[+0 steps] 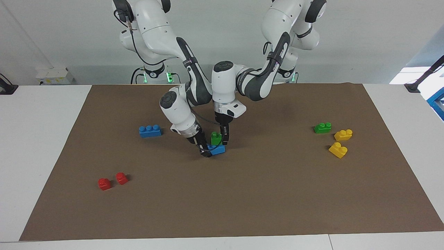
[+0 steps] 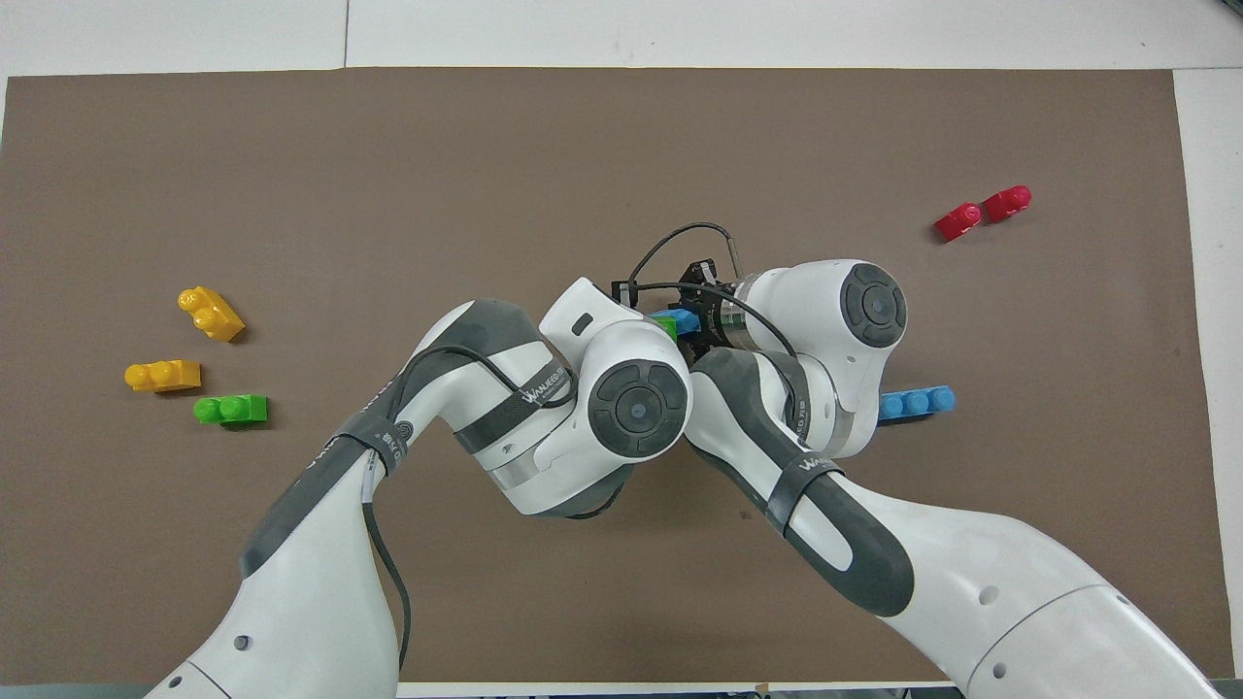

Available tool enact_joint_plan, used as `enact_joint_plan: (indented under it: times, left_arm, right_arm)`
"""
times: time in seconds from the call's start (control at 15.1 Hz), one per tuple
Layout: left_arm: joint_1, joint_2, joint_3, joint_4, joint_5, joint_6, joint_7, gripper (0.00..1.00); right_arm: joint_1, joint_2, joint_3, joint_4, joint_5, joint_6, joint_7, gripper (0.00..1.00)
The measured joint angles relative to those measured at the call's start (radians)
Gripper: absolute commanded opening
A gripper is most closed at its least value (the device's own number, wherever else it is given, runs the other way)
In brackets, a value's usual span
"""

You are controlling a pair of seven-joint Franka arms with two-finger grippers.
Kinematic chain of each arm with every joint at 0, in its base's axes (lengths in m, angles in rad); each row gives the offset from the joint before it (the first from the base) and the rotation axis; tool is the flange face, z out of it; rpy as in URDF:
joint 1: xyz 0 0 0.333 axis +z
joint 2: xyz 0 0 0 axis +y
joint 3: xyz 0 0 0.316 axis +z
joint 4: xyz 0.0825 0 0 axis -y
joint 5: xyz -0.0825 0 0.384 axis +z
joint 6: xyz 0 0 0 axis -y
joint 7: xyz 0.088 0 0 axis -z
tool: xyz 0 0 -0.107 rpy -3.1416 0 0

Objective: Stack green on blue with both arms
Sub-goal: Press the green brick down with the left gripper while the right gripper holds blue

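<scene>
Two each—green bricks (image 1: 216, 138), blue (image 1: 218, 149), yellow (image 1: 343, 134), red (image 1: 104, 184)—hands (image 1: 221, 139) gripping one green, one blue.

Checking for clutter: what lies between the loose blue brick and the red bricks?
Only bare mat between loose blue brick and red bricks, per the facing view.

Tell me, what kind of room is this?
Probably a robot lab: two white robot arms work over a table covered by a brown mat, with toy bricks scattered on it.
</scene>
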Motion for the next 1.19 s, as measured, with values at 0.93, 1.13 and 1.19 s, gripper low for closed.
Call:
enact_joint_plan:
  times: [0.93, 1.13, 1.19]
  left_arm:
    - [-0.001, 0.014, 0.001, -0.008, 0.000, 0.032, -0.051, 0.00]
    - [-0.002, 0.030, 0.001, -0.002, 0.000, 0.033, -0.069, 0.00]
    - [-0.002, 0.031, 0.001, -0.001, 0.001, 0.033, -0.073, 0.00]
  right_arm:
    - [0.007, -0.008, 0.006, -0.034, 0.024, 0.065, -0.039, 0.39]
    - [0.012, -0.008, 0.005, -0.041, 0.024, 0.080, -0.049, 0.39]
    - [0.012, -0.008, 0.005, -0.041, 0.024, 0.082, -0.050, 0.39]
